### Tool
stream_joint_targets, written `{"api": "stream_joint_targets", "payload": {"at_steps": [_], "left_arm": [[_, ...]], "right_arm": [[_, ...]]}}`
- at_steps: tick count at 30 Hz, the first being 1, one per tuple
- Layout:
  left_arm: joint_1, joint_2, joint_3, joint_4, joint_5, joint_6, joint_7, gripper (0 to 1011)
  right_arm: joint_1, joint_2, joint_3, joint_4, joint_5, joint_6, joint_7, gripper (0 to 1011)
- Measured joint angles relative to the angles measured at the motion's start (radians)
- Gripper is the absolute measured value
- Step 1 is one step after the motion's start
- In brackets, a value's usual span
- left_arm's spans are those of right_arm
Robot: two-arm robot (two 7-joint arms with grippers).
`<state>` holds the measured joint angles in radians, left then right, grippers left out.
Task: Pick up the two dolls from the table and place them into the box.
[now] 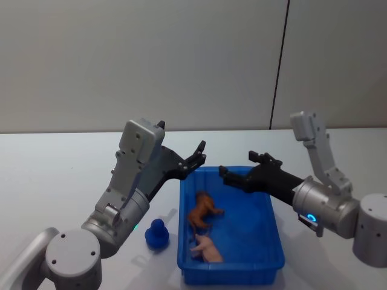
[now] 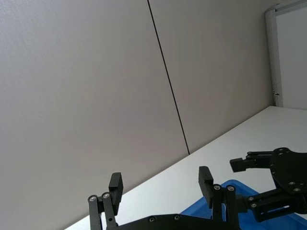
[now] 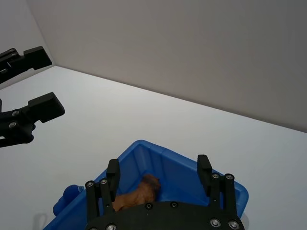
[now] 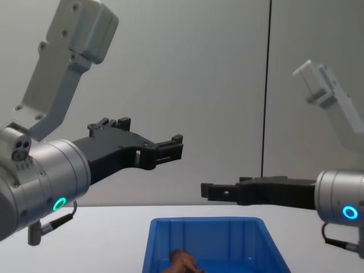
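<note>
**A:** State of the left gripper (image 1: 197,154)?

**B:** Spread wide, gripping nothing, touching nothing. Raised above the table (image 1: 60,175), just outside the far left corner of the box (image 1: 230,275), at about 11 o'clock from its middle.

**A:** And of the right gripper (image 1: 239,167)?

**B:** Likewise open, fingers well apart, empty. Poised over the far rim of the box, at about 12 to 1 o'clock, with its tips pointed toward the left gripper, near it but not touching. From the chest, set somewhat lower than the left gripper and clear above the rim.

**A:** Place of the two dolls?

**B:** Both inside the box, on its floor. For the brown doll (image 1: 202,211): left of the middle, at about 10 o'clock. From the right wrist, framed between the open fingers but well below them, untouched. For the pink doll (image 1: 207,249): at about 7 o'clock, near the front wall, just beside the brown doll. Touching it or apart, impossible to tell.

**A:** Anything else on the table?

**B:** A small blue toy (image 1: 157,234), upright, just beside the left wall of the box at 9 o'clock, below the left arm.
</note>
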<state>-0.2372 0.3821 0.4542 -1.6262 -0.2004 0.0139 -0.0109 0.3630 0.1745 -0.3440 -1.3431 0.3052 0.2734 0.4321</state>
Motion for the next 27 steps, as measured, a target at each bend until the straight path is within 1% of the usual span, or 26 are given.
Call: {"api": "stream_joint_targets", "payload": {"at_steps": [1, 2, 4, 7, 9, 10, 12, 13, 16, 19, 27], "left_arm": [[0.000, 0.000, 0.000, 0.000, 0.000, 0.000, 0.000, 1001], [0.000, 0.000, 0.000, 0.000, 0.000, 0.000, 0.000, 1001], [0.000, 0.000, 0.000, 0.000, 0.000, 0.000, 0.000, 1001], [0.000, 0.000, 0.000, 0.000, 0.000, 0.000, 0.000, 1001], [0.000, 0.000, 0.000, 0.000, 0.000, 0.000, 0.000, 1001], [0.000, 0.000, 0.000, 0.000, 0.000, 0.000, 0.000, 1001], [0.000, 0.000, 0.000, 0.000, 0.000, 0.000, 0.000, 1001], [0.000, 0.000, 0.000, 0.000, 0.000, 0.000, 0.000, 1001], [0.000, 0.000, 0.000, 0.000, 0.000, 0.000, 0.000, 1001], [0.000, 0.000, 0.000, 0.000, 0.000, 0.000, 0.000, 1001], [0.000, 0.000, 0.000, 0.000, 0.000, 0.000, 0.000, 1001]], "right_arm": [[-0.004, 0.004, 0.002, -0.005, 0.001, -0.004, -0.003, 986], [-0.008, 0.007, 0.003, -0.009, 0.002, -0.007, -0.006, 1001], [-0.013, 0.012, 0.006, -0.016, 0.004, -0.010, -0.009, 1001], [-0.034, 0.033, 0.018, -0.038, 0.012, -0.019, -0.018, 1001], [-0.043, 0.041, 0.022, -0.048, 0.016, -0.021, -0.022, 1001], [-0.052, 0.052, 0.029, -0.059, 0.021, -0.024, -0.026, 1001], [-0.062, 0.062, 0.035, -0.069, 0.025, -0.026, -0.029, 1001], [-0.073, 0.075, 0.043, -0.079, 0.032, -0.029, -0.033, 1001], [-0.088, 0.091, 0.053, -0.093, 0.039, -0.033, -0.036, 1001], [-0.113, 0.121, 0.071, -0.114, 0.053, -0.039, -0.039, 1001], [-0.150, 0.170, 0.101, -0.144, 0.075, -0.047, -0.030, 1001]]}}
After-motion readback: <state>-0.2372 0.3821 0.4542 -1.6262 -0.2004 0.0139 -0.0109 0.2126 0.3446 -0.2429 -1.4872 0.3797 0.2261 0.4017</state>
